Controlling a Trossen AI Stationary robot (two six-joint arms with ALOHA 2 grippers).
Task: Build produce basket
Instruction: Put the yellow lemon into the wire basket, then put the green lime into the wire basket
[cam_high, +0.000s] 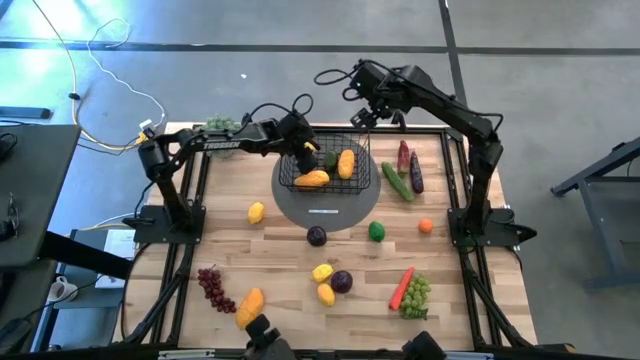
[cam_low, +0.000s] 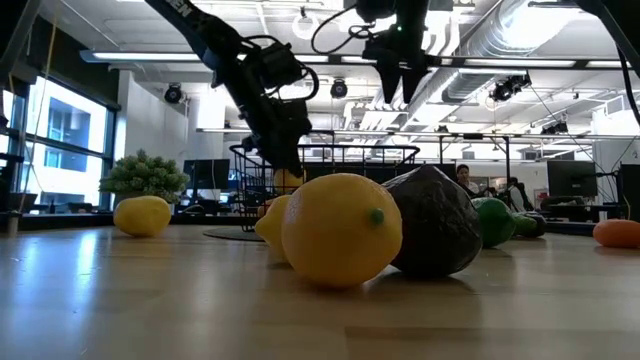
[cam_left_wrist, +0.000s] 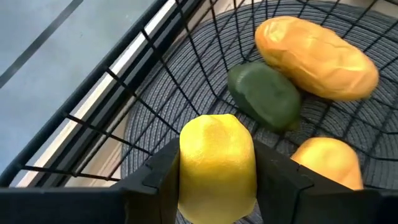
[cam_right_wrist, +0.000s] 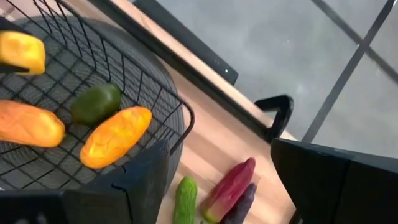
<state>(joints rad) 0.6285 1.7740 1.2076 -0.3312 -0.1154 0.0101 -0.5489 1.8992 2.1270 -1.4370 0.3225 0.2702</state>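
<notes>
The black wire basket (cam_high: 322, 168) stands on a flat grey round disc (cam_high: 325, 205) at the table's far middle. Inside lie an orange mango (cam_left_wrist: 317, 56), a dark green fruit (cam_left_wrist: 264, 96) and another orange piece (cam_left_wrist: 326, 165). My left gripper (cam_high: 303, 152) is inside the basket's left part, shut on a yellow lemon (cam_left_wrist: 217, 168). My right gripper (cam_high: 362, 118) hangs open and empty above the basket's far right corner (cam_right_wrist: 180, 118). More produce lies scattered on the table. My left gripper pinches the lemon by its two opposite sides (cam_left_wrist: 186, 174) between the two fingers (cam_left_wrist: 155, 180). The fingers slant down from the table's left. The lemon is lifted clear, above the basket's mesh floor.
To the basket's right lie a cucumber (cam_right_wrist: 185, 199), a red piece (cam_right_wrist: 230, 186) and an eggplant (cam_right_wrist: 244, 205). Nearer lie a lemon (cam_high: 256, 212), a plum (cam_high: 317, 236), two lemons (cam_high: 324, 283), a carrot (cam_high: 401, 288), green grapes (cam_high: 417, 295), purple grapes (cam_high: 214, 288) and a mango (cam_high: 249, 307).
</notes>
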